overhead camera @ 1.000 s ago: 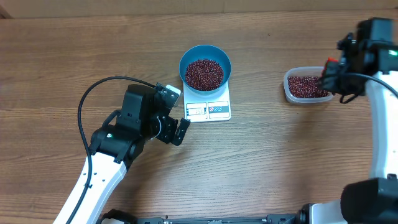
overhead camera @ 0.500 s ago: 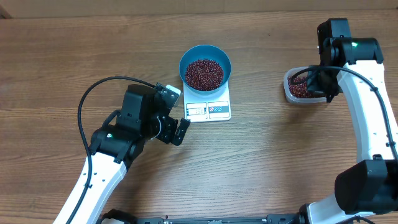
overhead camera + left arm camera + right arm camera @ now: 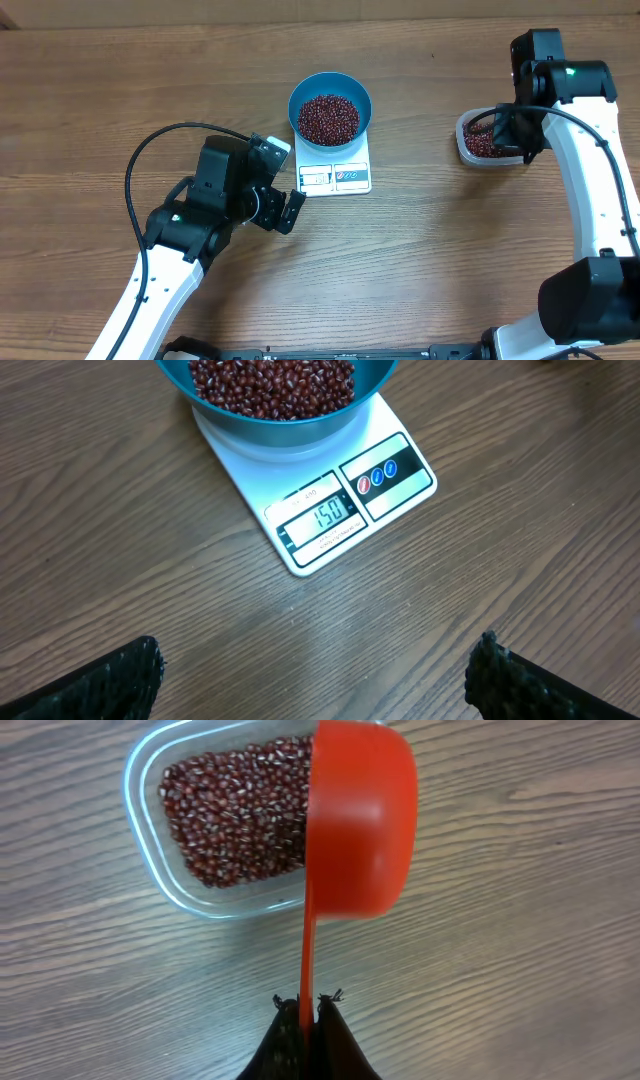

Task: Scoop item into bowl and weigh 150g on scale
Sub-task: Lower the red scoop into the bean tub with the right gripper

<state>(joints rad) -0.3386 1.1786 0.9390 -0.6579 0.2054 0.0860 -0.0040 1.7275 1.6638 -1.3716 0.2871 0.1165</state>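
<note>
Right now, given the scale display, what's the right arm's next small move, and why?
Probably no more scooping: lower the red scoop into the clear tub and release it. The scale reads 150 under the blue bowl of beans, and the right gripper is shut on the scoop's handle, over the tub's edge.

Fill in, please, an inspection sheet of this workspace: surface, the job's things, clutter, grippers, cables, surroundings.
Surface: wooden table; no spilled beans seen.
Job's things: blue bowl filled with beans stands on the white scale; its display reads 150. A clear tub at the right holds more beans.
Clutter: nothing seen.
Grippers: left gripper open, holding nothing, facing the scale; right gripper shut on the handle of the red scoop, which hangs over the tub's end.
Cables: black cable loops beside the left arm.
Surroundings: nothing seen.
</note>
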